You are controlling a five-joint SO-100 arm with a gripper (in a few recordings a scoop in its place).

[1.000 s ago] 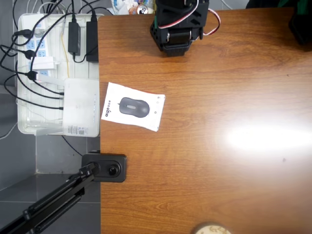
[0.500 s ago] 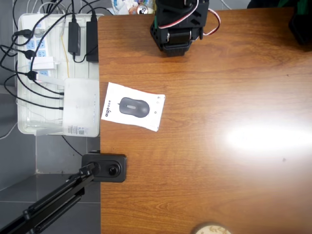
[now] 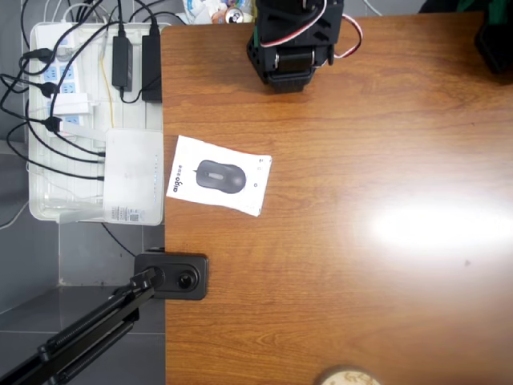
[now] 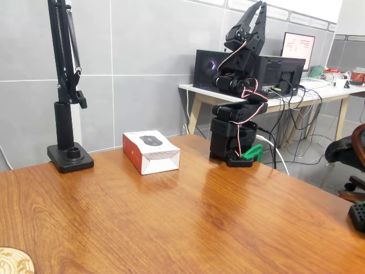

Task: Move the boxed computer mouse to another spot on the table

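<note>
- Gripper (image 4: 258, 5) sits folded above arm base, pointing up, well clear of tabletop; jaws are open, nothing between them.
- Near corner of table (image 4: 188, 228) in fixed view: pale round disc (image 4: 14, 261) at edge, partly cut off; same disc (image 3: 346, 376) at bottom edge in overhead view.
- Mid tabletop bare wood grain w/ bright glare patch.
- Boxed computer mouse (image 4: 151, 150) lies flat near far edge in fixed view, mouse pic facing up, orange-red side showing; in overhead view boxed computer mouse (image 3: 218, 175) is by table's left edge, slightly skewed, apart from arm.
- Black lamp-stand clamp (image 4: 69, 156) on same edge, beside box but not touching; clamp (image 3: 172, 275) grips left edge in overhead view.
- Arm base (image 4: 232, 140) stands at far edge, right of box in fixed view; arm base (image 3: 292, 36) at top edge in overhead.
- Off table, left in overhead view: white tray (image 3: 40, 204) w/ power strip, cables and a white router box (image 3: 135, 176), just beside the mouse box.
- Far background in fixed view: desk w/ monitors (image 4: 299, 48).
</note>
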